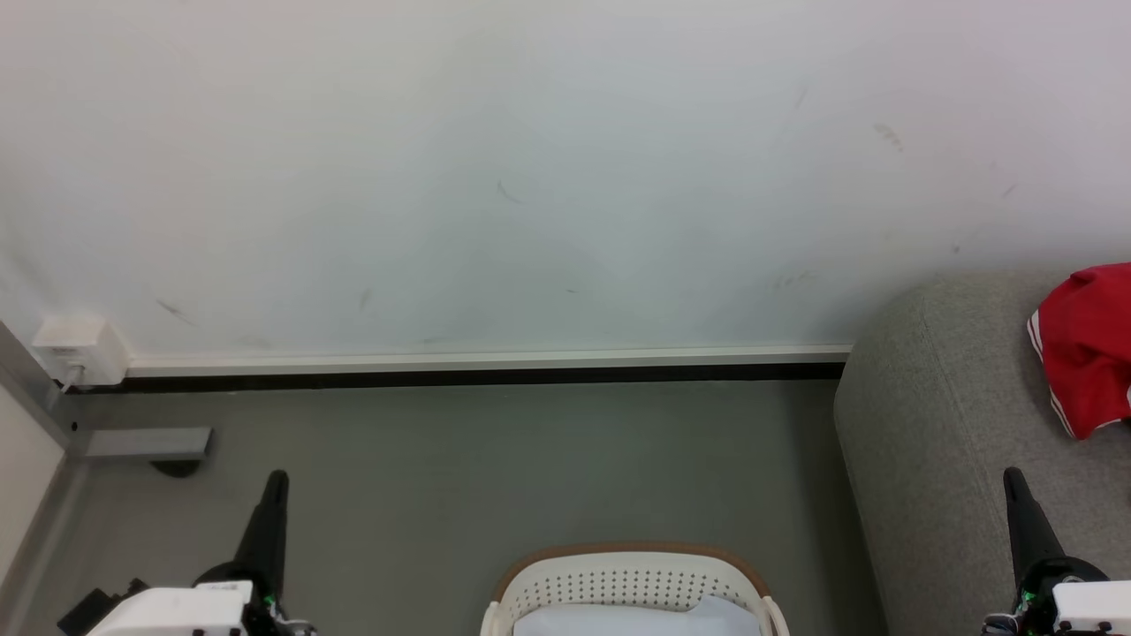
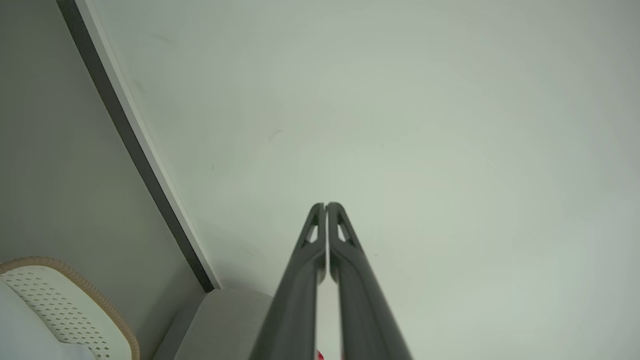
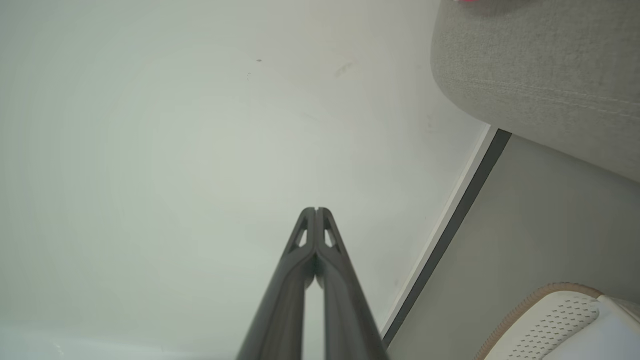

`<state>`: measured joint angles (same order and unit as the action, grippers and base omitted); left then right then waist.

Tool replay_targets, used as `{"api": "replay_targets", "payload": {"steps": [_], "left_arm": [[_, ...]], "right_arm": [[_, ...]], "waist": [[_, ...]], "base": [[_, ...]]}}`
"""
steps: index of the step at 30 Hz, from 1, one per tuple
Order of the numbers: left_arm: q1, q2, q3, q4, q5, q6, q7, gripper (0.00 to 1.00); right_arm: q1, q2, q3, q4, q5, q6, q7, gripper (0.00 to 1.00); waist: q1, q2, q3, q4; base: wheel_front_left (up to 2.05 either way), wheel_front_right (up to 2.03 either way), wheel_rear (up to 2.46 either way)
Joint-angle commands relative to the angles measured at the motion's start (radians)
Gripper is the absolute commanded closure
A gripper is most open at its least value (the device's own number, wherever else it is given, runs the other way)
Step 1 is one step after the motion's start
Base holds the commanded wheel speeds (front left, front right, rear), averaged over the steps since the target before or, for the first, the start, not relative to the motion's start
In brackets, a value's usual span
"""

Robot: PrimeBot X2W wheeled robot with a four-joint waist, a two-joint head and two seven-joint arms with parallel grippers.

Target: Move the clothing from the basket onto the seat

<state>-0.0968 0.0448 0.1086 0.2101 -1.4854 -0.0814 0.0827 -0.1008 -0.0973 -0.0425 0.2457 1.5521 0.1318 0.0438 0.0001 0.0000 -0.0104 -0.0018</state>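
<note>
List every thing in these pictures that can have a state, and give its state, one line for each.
Red garment, lying crumpled on the sofa, not held.
Basket, upright on the floor, something pale inside.
Sofa, bearing the red garment.
Left gripper, shut, empty.
Right gripper, shut, empty.

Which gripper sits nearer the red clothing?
The right gripper, by the sofa holding the clothing; the left gripper is over the floor.
</note>
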Motion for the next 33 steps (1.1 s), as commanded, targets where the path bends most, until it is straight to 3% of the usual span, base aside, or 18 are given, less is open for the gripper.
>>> {"api": "replay_targets", "payload": {"steps": [1,17,33], "left_arm": [[-0.012,0.009,0.005,-0.009,-0.031,0.0,0.006,1.0],[-0.015,0.009,0.01,-0.018,-0.135,0.001,0.035,1.0],[-0.015,0.009,0.01,-0.018,-0.132,0.001,0.035,1.0]], "right_arm": [[-0.018,-0.001,-0.008,0.002,0.019,-0.002,0.007,1.0],[-0.025,0.001,-0.015,0.009,0.119,-0.002,0.027,1.0],[-0.024,-0.006,-0.007,0.008,0.121,-0.002,0.019,1.0]], "waist": [[0.0,0.0,0.001,0.0],[-0.0001,0.0,0.009,0.002],[-0.0001,0.0,0.009,0.002]], "base": [[0.0,0.0,0.0],[0.0,0.0,0.0],[0.0,0.0,0.0]]}}
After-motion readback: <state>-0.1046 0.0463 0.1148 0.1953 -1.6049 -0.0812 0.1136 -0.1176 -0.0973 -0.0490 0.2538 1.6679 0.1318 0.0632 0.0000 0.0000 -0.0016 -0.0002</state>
